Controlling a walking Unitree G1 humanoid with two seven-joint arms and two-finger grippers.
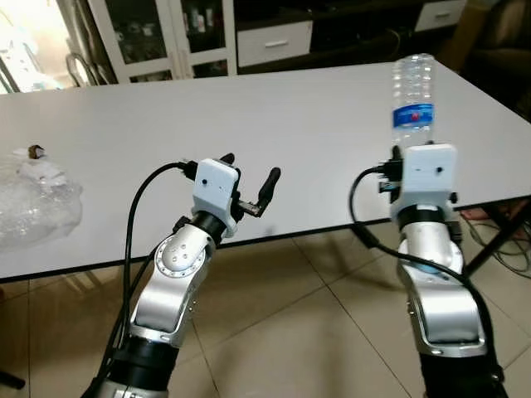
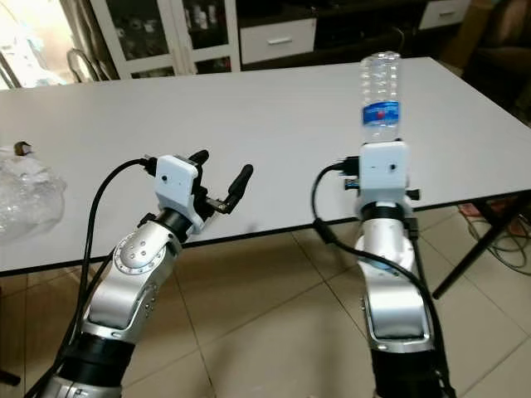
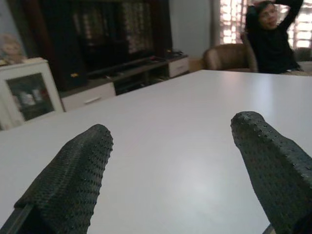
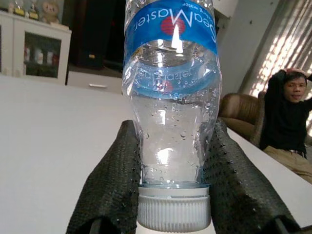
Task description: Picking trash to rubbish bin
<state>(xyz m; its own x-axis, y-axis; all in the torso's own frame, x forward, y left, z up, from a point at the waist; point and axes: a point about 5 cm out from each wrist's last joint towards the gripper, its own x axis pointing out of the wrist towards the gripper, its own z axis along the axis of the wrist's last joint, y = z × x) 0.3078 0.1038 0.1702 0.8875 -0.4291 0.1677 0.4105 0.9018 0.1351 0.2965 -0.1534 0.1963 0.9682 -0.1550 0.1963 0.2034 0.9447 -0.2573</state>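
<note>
1. The right gripper (image 4: 173,195) is clamped on a clear plastic water bottle (image 1: 413,98) with a blue label; in the right wrist view the two black fingers (image 4: 114,185) press on either side of the bottle's neck, just above its white cap (image 4: 173,213)
2. The bottle stands on end above the right wrist, cap down and base up, over the near edge of the white table (image 1: 249,124), at about 2 o'clock in the head view
3. The left gripper (image 1: 249,181) is raised over the table's near edge at about 7 o'clock from the bottle, fingers apart and holding nothing
4. A crumpled clear plastic bag (image 1: 33,203) lies on the table at 9 o'clock, well apart from both grippers
5. A person (image 4: 287,122) in dark clothing sits past the table's right end, hands raised behind the head
</note>
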